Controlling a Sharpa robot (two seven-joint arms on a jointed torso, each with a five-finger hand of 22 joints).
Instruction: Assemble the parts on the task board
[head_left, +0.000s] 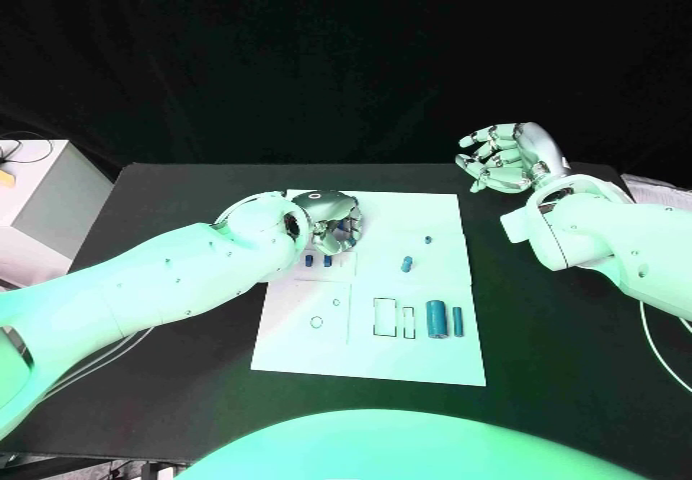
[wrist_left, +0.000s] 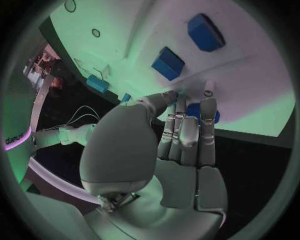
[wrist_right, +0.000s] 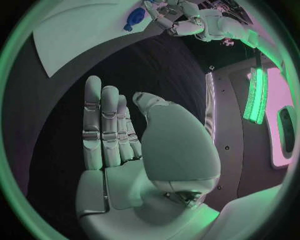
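The white task board lies mid-table. My left hand hangs over its far left corner. In the left wrist view its straight fingers reach down to the board, and a round blue part lies partly hidden beneath them; no grip is visible. Two blue blocks lie just beyond. My right hand is raised off the board's far right corner, fingers extended and empty. Other blue parts lie mid-board and nearer me.
Two small blue pieces sit just below my left hand. A rectangular outline and a small ring mark the board's near half. A grey box stands at the table's left edge. A white cable hangs by my right arm.
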